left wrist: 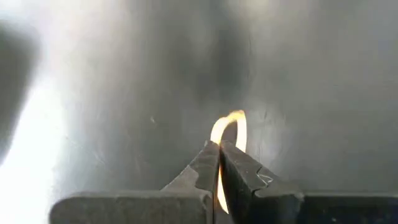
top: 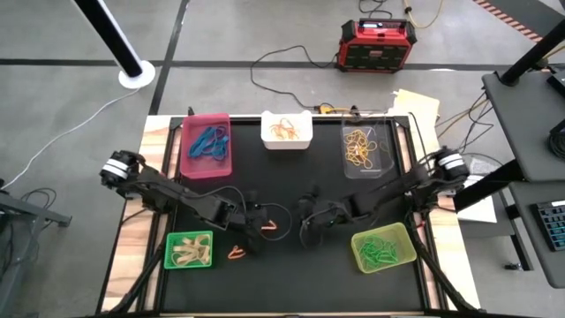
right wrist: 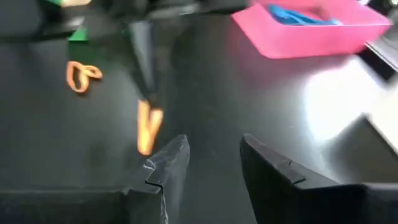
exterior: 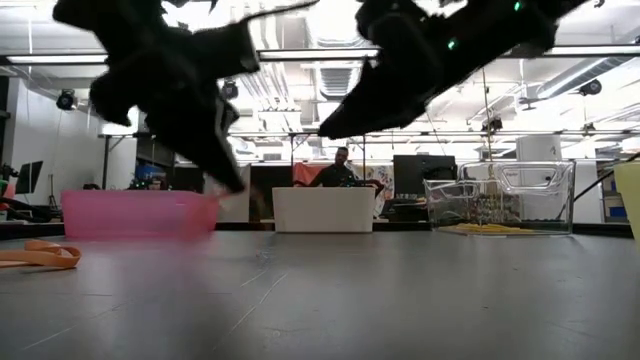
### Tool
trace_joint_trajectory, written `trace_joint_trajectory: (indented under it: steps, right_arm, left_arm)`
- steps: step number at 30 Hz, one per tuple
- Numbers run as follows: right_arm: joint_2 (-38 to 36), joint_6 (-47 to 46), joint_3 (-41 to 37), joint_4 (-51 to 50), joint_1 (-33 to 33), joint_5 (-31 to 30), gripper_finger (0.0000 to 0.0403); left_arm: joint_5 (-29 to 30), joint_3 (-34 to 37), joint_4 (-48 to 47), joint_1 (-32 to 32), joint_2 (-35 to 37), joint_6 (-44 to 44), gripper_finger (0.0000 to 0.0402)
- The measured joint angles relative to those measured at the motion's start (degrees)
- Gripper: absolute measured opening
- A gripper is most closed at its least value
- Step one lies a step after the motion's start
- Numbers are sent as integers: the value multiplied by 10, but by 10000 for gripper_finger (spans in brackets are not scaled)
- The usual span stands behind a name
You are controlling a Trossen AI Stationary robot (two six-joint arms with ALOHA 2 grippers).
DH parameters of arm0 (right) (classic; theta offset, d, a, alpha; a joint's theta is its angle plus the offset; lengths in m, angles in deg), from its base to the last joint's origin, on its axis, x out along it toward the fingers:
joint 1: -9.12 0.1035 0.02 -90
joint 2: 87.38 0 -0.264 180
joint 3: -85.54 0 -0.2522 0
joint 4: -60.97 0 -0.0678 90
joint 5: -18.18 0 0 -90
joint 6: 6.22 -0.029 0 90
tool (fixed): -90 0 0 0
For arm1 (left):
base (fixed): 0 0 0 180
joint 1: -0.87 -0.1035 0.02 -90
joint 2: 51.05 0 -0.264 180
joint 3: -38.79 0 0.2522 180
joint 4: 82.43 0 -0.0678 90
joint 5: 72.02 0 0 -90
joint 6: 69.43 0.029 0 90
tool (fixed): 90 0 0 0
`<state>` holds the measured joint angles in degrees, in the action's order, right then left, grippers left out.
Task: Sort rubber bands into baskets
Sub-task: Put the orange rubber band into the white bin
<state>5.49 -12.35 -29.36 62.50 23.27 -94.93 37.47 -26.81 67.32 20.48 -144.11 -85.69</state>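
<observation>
An orange rubber band [left wrist: 229, 127] sticks out past the tips of my left gripper [left wrist: 219, 149], which is shut on it over the middle of the black mat [top: 262, 226]. A second orange rubber band [top: 237, 253] lies flat on the mat nearer the front. My right gripper [right wrist: 214, 146] is open and holds nothing; it stands a little to the right of the left one [top: 309, 218] and points toward it. Five baskets stand around the mat: pink [top: 206, 146], white [top: 286, 131], clear [top: 366, 148], green [top: 190, 250] and yellow-green [top: 382, 248]. My left gripper pinches one end of the orange band's loop [left wrist: 219, 163] between its two fingers, which slant downward from the table's left. In the right wrist view the band [right wrist: 148, 127] hangs slack below the fingertip [right wrist: 144, 68]. I cannot tell whether its lower end touches the mat.
The pink basket holds blue bands, the white one orange, the clear one yellow, the green one tan, the yellow-green one green. A red-and-black box [top: 378, 44] and cables lie on the floor beyond the table. A person [exterior: 342, 170] sits far behind the table.
</observation>
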Motion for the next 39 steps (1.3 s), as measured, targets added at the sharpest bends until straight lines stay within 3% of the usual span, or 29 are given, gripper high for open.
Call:
trace_joint_trajectory:
  steps: [5,14,18,23,30,34,37,39]
  right_arm:
    - [81,4,18,85,-4,48,165]
    - [161,16,85,83,-7,68,189]
    - [162,23,94,79,-9,66,139]
    - [157,37,94,77,-10,66,25]
    - [153,38,94,50,-18,66,9]
    - [132,76,124,-75,-49,16,9]
    - [108,139,172,-163,-104,-46,9]
    - [95,173,202,-182,-151,-54,9]
  left_arm:
    - [11,-22,2,0,12,20,0]
    - [10,-55,-4,0,12,56,0]
    - [10,-55,-8,0,14,59,0]
    - [19,-55,-11,0,13,59,0]
    - [26,-62,-37,0,19,44,39]
    - [43,-101,-143,1,19,34,87]
    - [53,-141,-236,1,19,17,117]
    - [55,-165,-281,3,19,7,132]
